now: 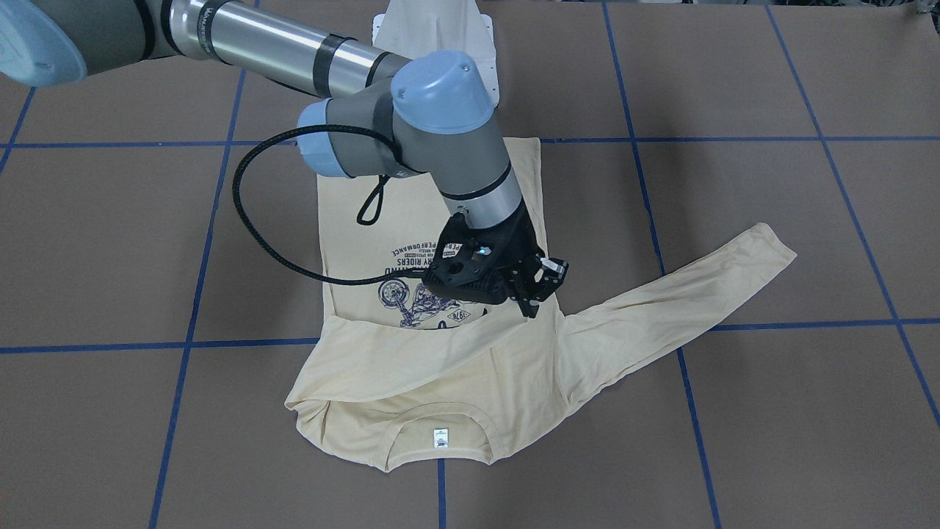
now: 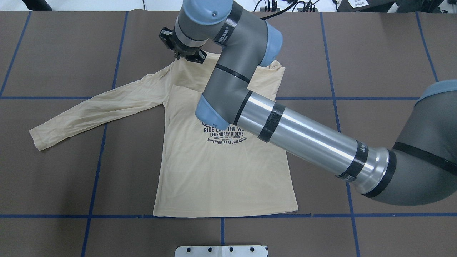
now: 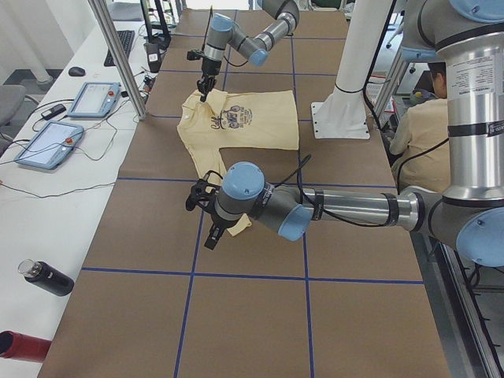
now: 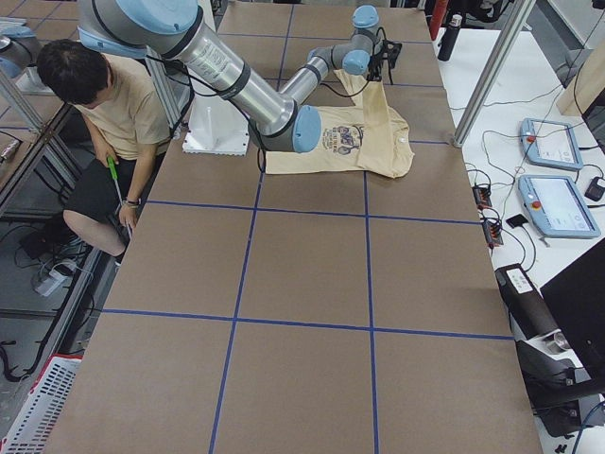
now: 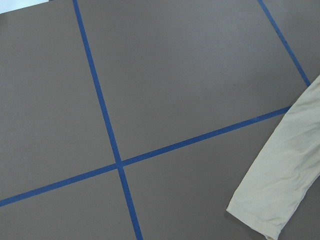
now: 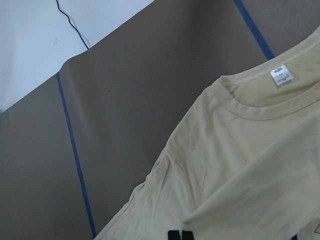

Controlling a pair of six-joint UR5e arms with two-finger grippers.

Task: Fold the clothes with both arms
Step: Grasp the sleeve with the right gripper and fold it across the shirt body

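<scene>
Shirt (image 1: pixel 440 375) lies flat and print up on the table (image 1: pixel 771 411), mid-frame in the front view, collar at the bottom, hem at the top. Folded sleeve (image 1: pixel 411 353) crosses the chest and covers part of the print. Free sleeve (image 1: pixel 698 286) runs out to the right. Right gripper (image 1: pixel 543 288) hangs over the shirt by that sleeve's armpit; its fingers are closed. Left gripper (image 3: pixel 206 220) is beside the cuff (image 3: pixel 240 224), low in the left side view; it is open.

Seated person (image 4: pixel 95 104), touchscreen pendants (image 4: pixel 553 203), black bottle (image 3: pixel 47 278)
</scene>
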